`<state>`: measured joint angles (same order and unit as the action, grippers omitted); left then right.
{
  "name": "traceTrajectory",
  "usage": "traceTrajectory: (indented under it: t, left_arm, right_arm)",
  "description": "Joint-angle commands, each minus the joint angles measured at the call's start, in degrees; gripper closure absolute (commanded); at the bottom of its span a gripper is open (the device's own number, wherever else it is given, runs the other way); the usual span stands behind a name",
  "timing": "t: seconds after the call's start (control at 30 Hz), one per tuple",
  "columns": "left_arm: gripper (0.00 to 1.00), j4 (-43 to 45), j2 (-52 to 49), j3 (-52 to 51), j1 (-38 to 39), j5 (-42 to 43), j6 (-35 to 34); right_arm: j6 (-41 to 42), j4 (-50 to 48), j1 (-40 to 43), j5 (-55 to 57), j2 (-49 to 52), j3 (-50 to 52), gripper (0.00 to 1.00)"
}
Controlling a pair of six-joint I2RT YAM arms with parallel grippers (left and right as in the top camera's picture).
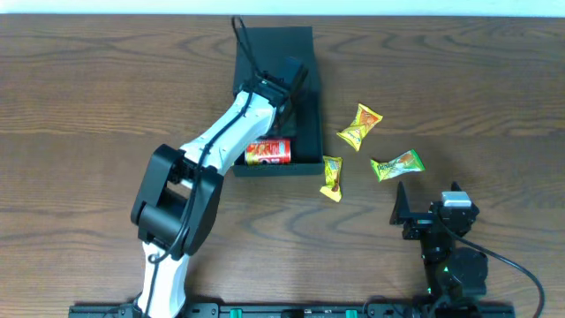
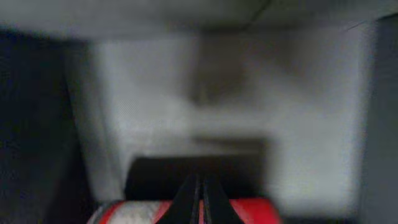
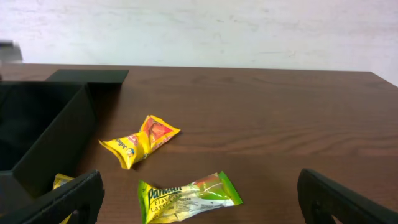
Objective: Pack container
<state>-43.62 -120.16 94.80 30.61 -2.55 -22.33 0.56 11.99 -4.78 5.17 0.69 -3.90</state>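
The container (image 1: 309, 124) is a dark square box at the table's middle back, with its lid flap (image 1: 278, 40) lying open behind it. A red crisp can (image 1: 267, 153) lies inside along the front wall. My left gripper (image 1: 294, 78) reaches into the box beyond the can. In the left wrist view its fingers (image 2: 201, 199) are closed together with the can (image 2: 249, 210) just behind them. My right gripper (image 1: 430, 210) is open wide and empty, near the table's front right. A green packet (image 3: 186, 196) lies between its fingers' line of sight.
Three snack packets lie on the table right of the box: a yellow one (image 1: 359, 126), a green one (image 1: 397, 164) and a small yellow one (image 1: 332, 177) by the box's front corner. In the right wrist view the box (image 3: 43, 134) stands at the left.
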Motion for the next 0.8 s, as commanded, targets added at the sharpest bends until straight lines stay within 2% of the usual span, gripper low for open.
traceTrajectory:
  t: [0.0,0.07,0.23,0.33,0.77]
  left_arm:
    - [0.94,0.55,4.7,2.43,3.04,0.94,-0.66]
    - [0.94,0.7,4.83,2.43,5.42,0.35,-1.79]
    - [0.94,1.11,3.96,0.15,8.35,0.22,-9.88]
    - [0.94,3.28,3.91,-2.91,8.41,2.84,-10.51]
    - [0.94,10.32,3.91,-12.87,8.35,3.32,-12.7]
  right_arm:
    - [-0.85,0.02,0.35,0.59,-0.31,0.2,0.01]
    - [-0.85,0.02,0.35,0.59,-0.31,0.2,0.01]
    - [-0.85,0.02,0.35,0.59,-0.31,0.2,0.01]
    - [-0.85,0.02,0.35,0.59,-0.31,0.2,0.01]
    - [-0.85,0.02,0.35,0.59,-0.31,0.2,0.01]
